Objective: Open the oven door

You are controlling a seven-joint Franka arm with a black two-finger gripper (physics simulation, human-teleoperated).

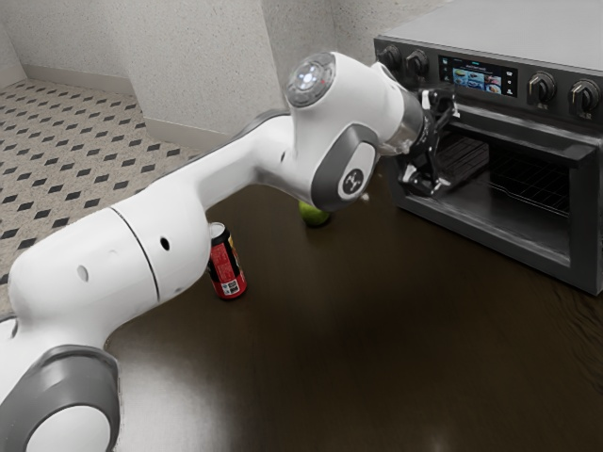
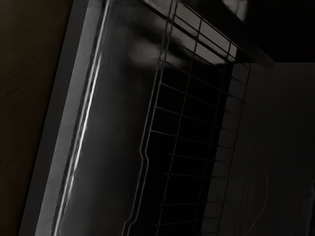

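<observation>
My black two-finger claw (image 1: 447, 146) stands wide at the front of the grey-and-black metal oven (image 1: 492, 247), near the exterior view's left end of that front, with one jaw above the other. The dark-framed oven door (image 1: 586, 217) is on the oven's front, below the black control panel (image 1: 520, 87) with its lit screen (image 1: 479, 75) and round dark knobs (image 1: 542, 88); I cannot tell whether it is ajar. In the wrist view I look down on the thin wire rack (image 2: 186, 93) in the oven's dark interior, beside a pale grey metal edge (image 2: 74, 108) and the brown bench.

On the dark brown wooden bench (image 1: 311, 348) a red-and-black can (image 1: 227, 268) stands upright near my white arm (image 1: 236, 169). A green round thing (image 1: 314, 215) sits farther along, partly hidden by the arm. Beyond the bench lies a pale floor with dark diamonds (image 1: 71, 141).
</observation>
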